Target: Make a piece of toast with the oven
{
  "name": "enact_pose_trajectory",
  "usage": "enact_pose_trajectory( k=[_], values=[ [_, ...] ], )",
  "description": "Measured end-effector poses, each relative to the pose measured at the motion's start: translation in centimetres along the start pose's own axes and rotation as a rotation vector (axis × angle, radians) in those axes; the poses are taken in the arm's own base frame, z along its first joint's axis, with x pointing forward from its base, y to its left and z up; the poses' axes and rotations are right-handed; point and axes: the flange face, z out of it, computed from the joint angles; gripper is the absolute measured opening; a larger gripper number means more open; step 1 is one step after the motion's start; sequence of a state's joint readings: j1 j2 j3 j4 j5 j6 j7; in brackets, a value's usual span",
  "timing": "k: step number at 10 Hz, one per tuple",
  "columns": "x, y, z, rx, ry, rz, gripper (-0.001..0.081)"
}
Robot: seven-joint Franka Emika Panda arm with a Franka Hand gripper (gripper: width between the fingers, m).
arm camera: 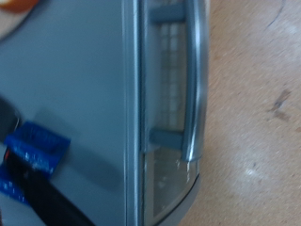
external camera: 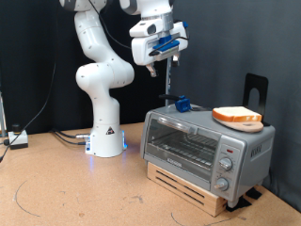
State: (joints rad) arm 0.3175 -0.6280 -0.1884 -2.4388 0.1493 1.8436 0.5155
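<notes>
The silver oven (external camera: 207,146) stands on a low wooden base at the exterior view's right, its glass door shut. The piece of toast (external camera: 237,116) lies on a round wooden plate on the oven's roof, near its right end. My gripper (external camera: 169,47) hangs high above the roof's left end with nothing showing between its fingers. The wrist view looks straight down on the oven's grey roof (arm camera: 75,85) and its door handle (arm camera: 193,85). A small blue thing on the roof shows at one edge there, and an orange corner of the toast or plate (arm camera: 14,11) at another.
A small blue thing (external camera: 182,104) sits at the back left of the oven roof, with a black handle sticking out to its left. A black stand (external camera: 256,89) rises behind the oven. The arm's white base (external camera: 103,137) and cables (external camera: 38,137) are at the left, on a brown table top.
</notes>
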Motion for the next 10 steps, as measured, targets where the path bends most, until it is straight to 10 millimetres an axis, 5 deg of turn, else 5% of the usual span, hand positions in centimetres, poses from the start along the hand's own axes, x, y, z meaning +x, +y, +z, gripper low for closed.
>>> enact_pose_trajectory(
  k=[7, 10],
  values=[
    [1.1, 2.9, 4.8, 0.015, -0.031, 0.057, 0.0809],
    [1.0, 2.8, 5.0, 0.062, -0.063, 0.036, 0.0809]
  ],
)
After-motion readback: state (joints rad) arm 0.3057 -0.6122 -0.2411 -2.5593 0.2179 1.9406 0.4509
